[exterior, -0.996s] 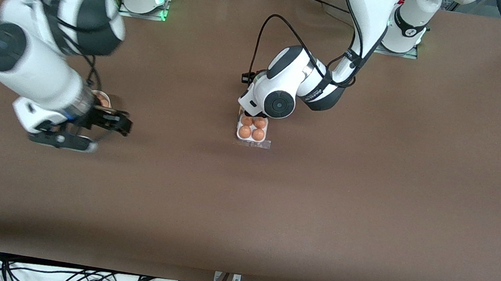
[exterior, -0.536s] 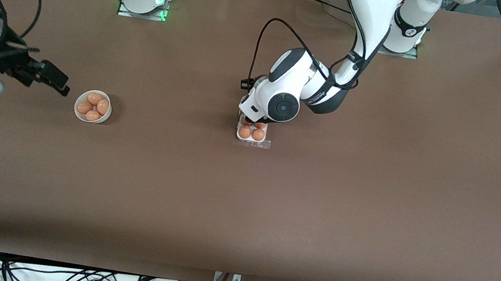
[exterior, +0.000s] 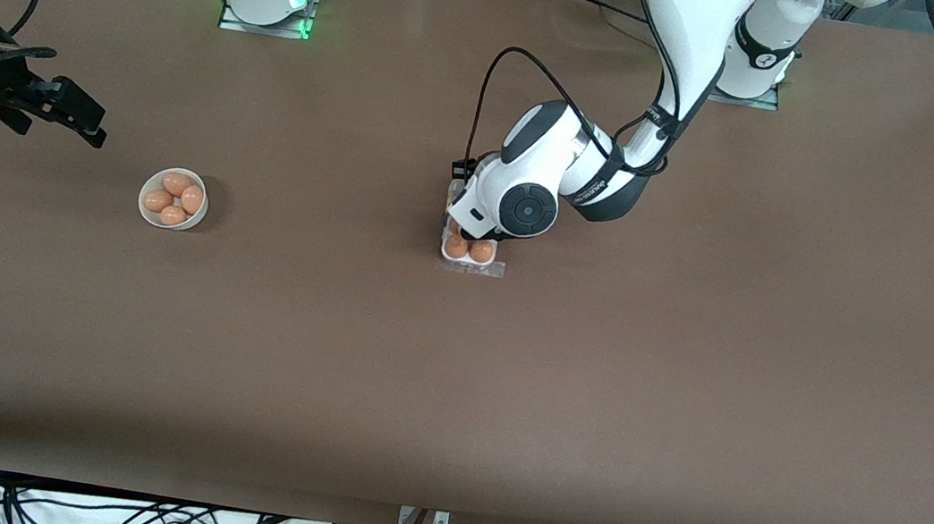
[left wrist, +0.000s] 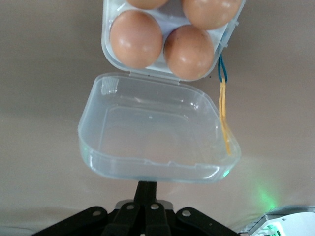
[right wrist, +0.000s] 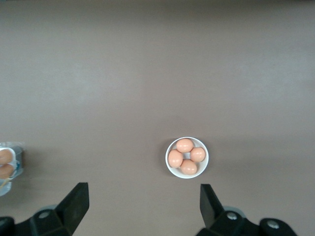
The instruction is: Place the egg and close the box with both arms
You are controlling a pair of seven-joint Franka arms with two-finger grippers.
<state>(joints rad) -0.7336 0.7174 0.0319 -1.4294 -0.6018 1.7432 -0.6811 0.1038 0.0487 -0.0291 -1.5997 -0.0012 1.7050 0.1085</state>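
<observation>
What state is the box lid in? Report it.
Open. The clear lid is held by its edge beside the tray, hollow side up, eggs uncovered.

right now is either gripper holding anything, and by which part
The left one is. The right gripper is open and empty near the bowl. The left gripper is shut on the box lid's edge, holding it.

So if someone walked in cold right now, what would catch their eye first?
Probably the small clear-plastic egg carton mid-table, its four cups full of tan eggs and its transparent lid hanging open, with the shut left gripper holding its edge. Then the round white bowl of four more eggs toward the right arm's end, the open right gripper above the table nearby.
</observation>
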